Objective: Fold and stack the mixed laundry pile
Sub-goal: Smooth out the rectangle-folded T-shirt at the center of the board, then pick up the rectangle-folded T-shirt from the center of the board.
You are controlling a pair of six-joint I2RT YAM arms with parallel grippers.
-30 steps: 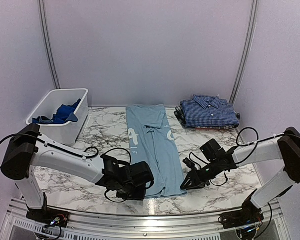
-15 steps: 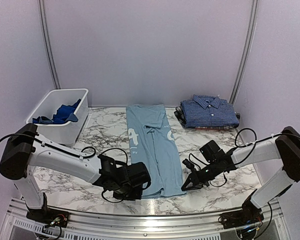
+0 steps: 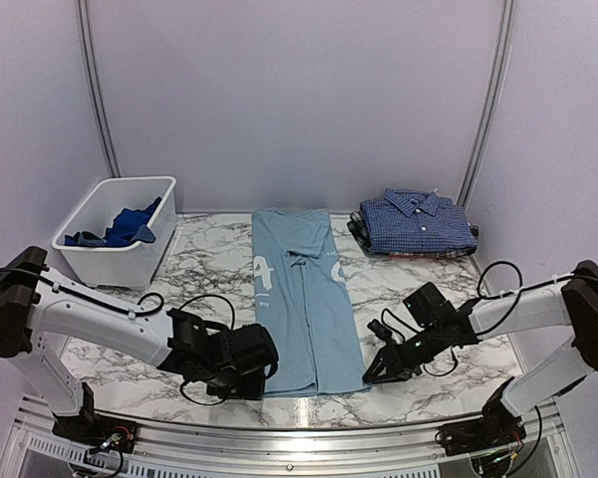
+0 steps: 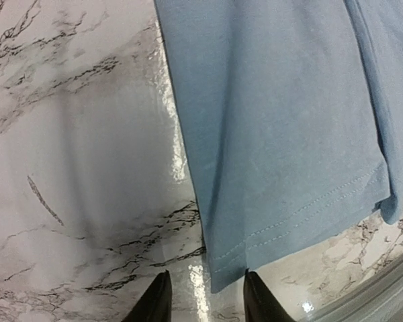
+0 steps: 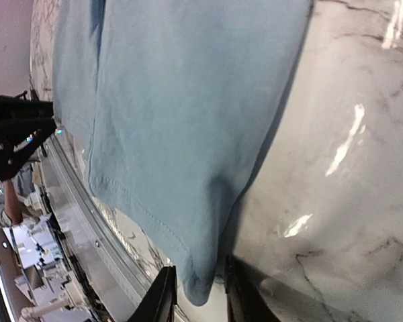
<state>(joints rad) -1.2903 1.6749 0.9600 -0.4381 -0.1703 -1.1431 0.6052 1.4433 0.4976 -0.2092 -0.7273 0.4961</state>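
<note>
Presumably for an end-over-end fold, my left gripper [image 4: 206, 285] straddles a T-shirt [image 3: 299, 299] hem corner, unclenched; my right gripper [image 5: 199, 276] sits at the other, hold unclear.

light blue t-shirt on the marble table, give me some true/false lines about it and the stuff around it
1. The light blue cotton T-shirt lies as a long narrow strip down the middle of the white marble table. True.
2. The navy small-check button shirt sits in the white rectangular plastic bin. False: it lies folded at the table's far right; the bin holds a royal blue garment.
3. The left hand has its fingers apart around the T-shirt's near left hem corner. True.
4. The right hand holds the T-shirt up off the table. False: it sits low at the near right hem corner, fingers apart, and the shirt lies flat.
</note>
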